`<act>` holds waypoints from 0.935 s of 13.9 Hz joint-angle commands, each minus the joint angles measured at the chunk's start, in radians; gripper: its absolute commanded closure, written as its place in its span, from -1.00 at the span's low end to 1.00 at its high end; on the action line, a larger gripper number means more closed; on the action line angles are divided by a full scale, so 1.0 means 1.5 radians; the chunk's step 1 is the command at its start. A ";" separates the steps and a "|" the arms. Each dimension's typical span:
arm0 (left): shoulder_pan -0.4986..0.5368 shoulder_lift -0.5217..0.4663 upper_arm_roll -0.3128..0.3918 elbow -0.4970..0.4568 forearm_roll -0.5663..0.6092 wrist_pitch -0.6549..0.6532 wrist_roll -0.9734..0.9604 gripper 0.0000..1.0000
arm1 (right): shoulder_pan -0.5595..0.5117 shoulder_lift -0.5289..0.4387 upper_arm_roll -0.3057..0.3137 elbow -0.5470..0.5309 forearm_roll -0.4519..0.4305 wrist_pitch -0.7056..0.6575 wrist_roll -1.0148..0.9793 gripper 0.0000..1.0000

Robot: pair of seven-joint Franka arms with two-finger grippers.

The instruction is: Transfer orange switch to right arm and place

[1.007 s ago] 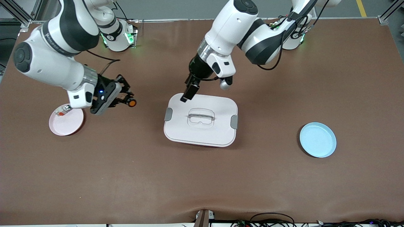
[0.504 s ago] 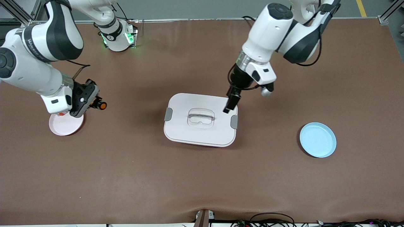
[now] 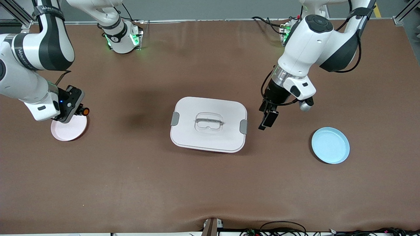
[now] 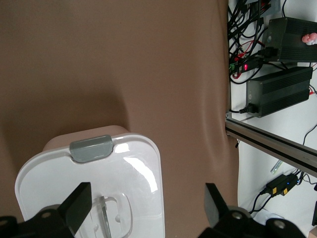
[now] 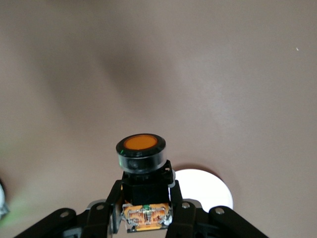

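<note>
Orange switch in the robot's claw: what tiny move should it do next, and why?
Probably lower it a little. The right gripper is shut on the orange switch well above the pink plate. The left gripper hangs open beside the white lidded box, so the handover looks finished.

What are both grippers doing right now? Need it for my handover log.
Left gripper: open, empty, beside the lidded box.
Right gripper: shut on the orange switch, over the pink plate.
</note>
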 commanded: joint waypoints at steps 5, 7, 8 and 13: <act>0.025 -0.015 -0.001 -0.022 0.004 -0.001 0.006 -1.00 | -0.111 0.002 0.010 -0.121 -0.040 0.207 -0.160 1.00; 0.032 -0.011 -0.001 -0.031 0.007 -0.001 0.006 -1.00 | -0.127 0.005 0.009 -0.139 -0.042 0.236 -0.189 1.00; 0.059 -0.011 -0.003 -0.037 0.012 -0.001 0.007 -1.00 | -0.136 0.013 0.009 -0.143 -0.049 0.244 -0.201 1.00; 0.088 -0.034 -0.004 -0.092 -0.015 -0.006 0.126 -1.00 | -0.183 0.071 0.009 -0.146 -0.075 0.307 -0.276 1.00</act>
